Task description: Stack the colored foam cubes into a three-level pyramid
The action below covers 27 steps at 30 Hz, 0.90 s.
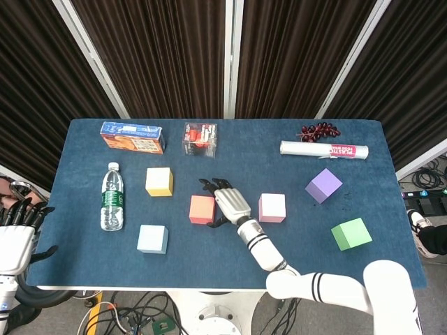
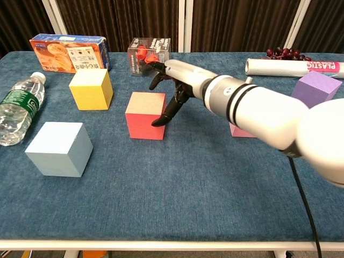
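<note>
While no cube yet sits on another, we list six foam cubes lying apart on the blue cloth-covered table (image 1: 230,241): a red-orange foam cube (image 1: 202,209) near centre; a yellow foam cube (image 1: 159,181) behind and to its left; a pale blue foam cube (image 1: 152,239) toward the front left; a pink foam cube (image 1: 272,208) right of centre; a purple foam cube (image 1: 323,185) and a green foam cube (image 1: 350,234) further right. Right hand (image 1: 228,201): reached across between the red-orange and pink cubes, fingers (image 2: 171,107) spread and holding nothing, fingertips at the red-orange cube's right face; whether they touch it we cannot tell. Left hand (image 1: 17,236): off the table's left edge, fingers apart, empty, well away from every cube. Relation that matters: the red-orange cube lies just left of the right hand, which is much the nearer; we judge a grasp there comes next.
</note>
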Each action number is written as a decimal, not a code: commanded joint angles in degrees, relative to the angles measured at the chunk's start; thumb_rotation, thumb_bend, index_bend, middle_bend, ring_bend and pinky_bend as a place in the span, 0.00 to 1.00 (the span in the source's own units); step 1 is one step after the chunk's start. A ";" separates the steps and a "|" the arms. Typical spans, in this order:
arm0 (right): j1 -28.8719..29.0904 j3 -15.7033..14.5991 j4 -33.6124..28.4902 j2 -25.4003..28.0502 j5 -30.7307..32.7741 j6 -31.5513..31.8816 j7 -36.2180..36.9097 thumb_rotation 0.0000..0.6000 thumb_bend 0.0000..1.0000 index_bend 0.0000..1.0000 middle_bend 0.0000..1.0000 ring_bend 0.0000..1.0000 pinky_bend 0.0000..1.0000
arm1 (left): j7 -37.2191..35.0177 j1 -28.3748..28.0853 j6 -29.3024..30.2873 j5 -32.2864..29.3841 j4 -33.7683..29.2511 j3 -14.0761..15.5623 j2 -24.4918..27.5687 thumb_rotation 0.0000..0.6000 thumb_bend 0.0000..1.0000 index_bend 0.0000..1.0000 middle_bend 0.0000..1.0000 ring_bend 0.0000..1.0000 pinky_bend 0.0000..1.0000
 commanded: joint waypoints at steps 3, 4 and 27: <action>0.58 -0.17 5.36 -4.00 -3.04 2.59 1.75 1.00 0.15 0.11 0.43 0.08 0.01 | -1.10 0.14 0.01 -0.19 0.89 0.04 -0.23 1.00 0.00 0.21 0.15 0.05 0.08; 0.37 -0.04 5.56 -3.98 -3.51 2.87 2.36 1.00 0.16 0.12 0.45 0.09 0.01 | -1.29 0.17 0.02 -0.27 1.05 0.01 -0.28 1.00 0.00 0.21 0.15 0.05 0.08; -2.30 -0.41 8.47 8.77 -11.24 -4.65 14.69 1.00 0.16 0.13 0.43 0.10 0.01 | -0.88 -0.17 -0.86 -0.58 0.60 0.12 -0.61 1.00 0.00 0.21 0.15 0.05 0.08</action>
